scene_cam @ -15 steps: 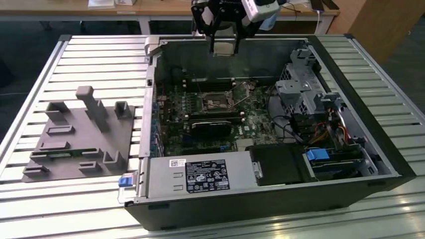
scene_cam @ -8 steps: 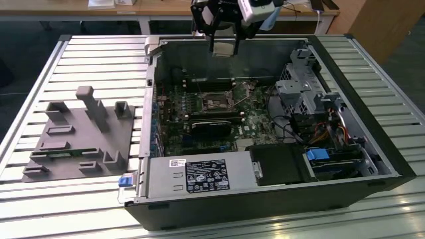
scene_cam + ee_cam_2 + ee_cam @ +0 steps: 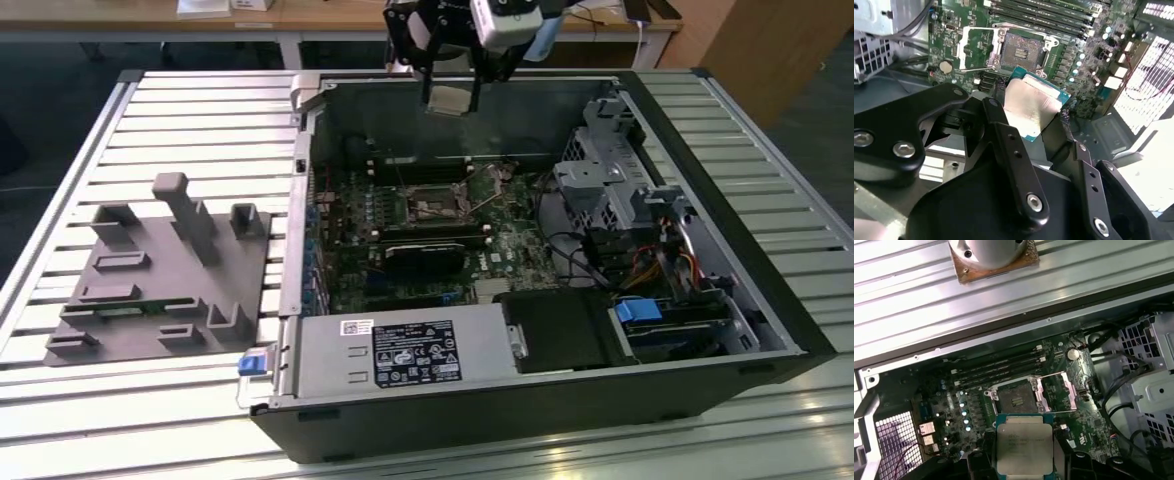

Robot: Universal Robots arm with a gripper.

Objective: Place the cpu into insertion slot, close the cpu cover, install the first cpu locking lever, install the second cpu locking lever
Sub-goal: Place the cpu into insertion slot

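slatted table: hand holds cpu, insertion slot bare (cover open)

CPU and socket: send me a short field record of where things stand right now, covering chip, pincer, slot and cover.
cpu: held above the motherboard, not in the slot
pincer: shut on the cpu, gripping two opposite edges
insertion slot: empty, contact field exposed
cpu cover: open, folded back beside the slot
computer case: lying on its side with the side panel off, board facing up
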